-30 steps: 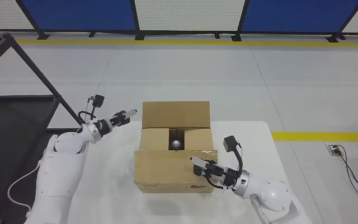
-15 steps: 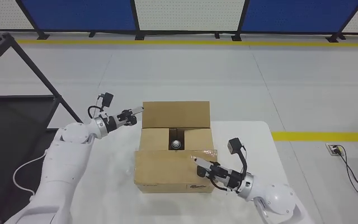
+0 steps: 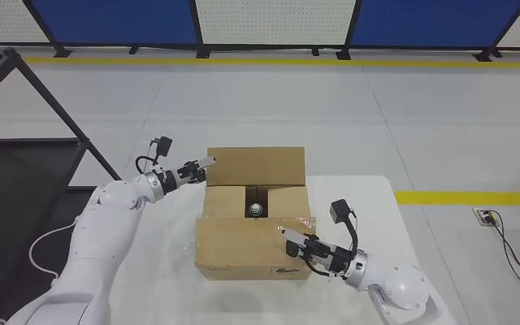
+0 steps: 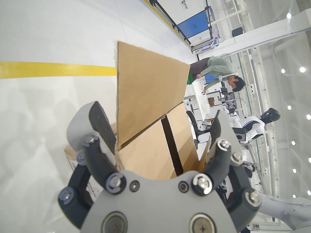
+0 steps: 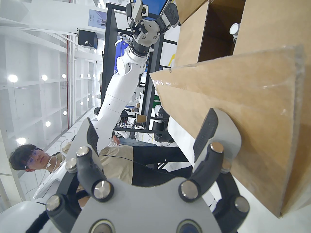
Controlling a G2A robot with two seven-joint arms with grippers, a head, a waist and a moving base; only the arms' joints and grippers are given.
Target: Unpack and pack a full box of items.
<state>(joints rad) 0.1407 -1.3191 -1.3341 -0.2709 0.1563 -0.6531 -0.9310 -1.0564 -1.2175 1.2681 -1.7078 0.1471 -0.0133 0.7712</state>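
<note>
Left gripper [image 3: 203, 162], seen from above, hangs spread at the far-left corner of the box [image 3: 252, 252], which sits mid-worktop [image 3: 357, 203] with a white-capped item [image 3: 257, 210] showing through the gap, while our right gripper [image 3: 291, 240] is open by the near flap [image 3: 244, 229]. From the left wrist, the far flap [image 4: 145, 86] has its corner between our parted fingers [image 4: 102, 124], unpinched. From the right wrist, one finger [image 5: 206, 132] lies close against the near flap, so we judge we are closing the box; next, the far flap needs folding inward.
</note>
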